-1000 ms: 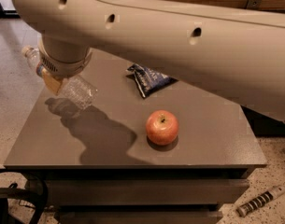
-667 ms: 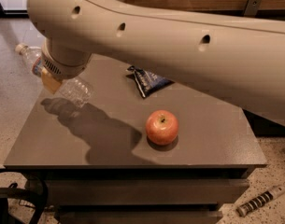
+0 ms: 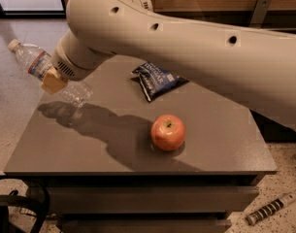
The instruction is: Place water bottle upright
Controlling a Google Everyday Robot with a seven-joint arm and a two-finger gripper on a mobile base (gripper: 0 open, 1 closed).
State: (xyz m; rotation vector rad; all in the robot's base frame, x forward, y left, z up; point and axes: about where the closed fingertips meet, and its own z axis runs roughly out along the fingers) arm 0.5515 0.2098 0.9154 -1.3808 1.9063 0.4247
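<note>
The water bottle (image 3: 36, 62) is clear ribbed plastic with a white cap and a blue-white label near the neck. It is tilted, cap up and to the left, base down and right above the far left corner of the grey table (image 3: 89, 144). My gripper (image 3: 54, 80) is shut on the water bottle around its middle; one yellowish finger pad (image 3: 53, 81) shows in front of the bottle. The bottle's base hangs a little above the tabletop, with its shadow below. The large cream arm (image 3: 186, 42) crosses the top of the view.
A red-yellow apple (image 3: 168, 132) stands at the table's middle front. A dark blue snack bag (image 3: 157, 79) lies at the back middle. A black object (image 3: 16, 212) sits on the floor at lower left, and a ribbed tool (image 3: 271, 210) at lower right.
The arm has swung; the bottle has tilted further, its cap higher and to the left, still held in the gripper.
</note>
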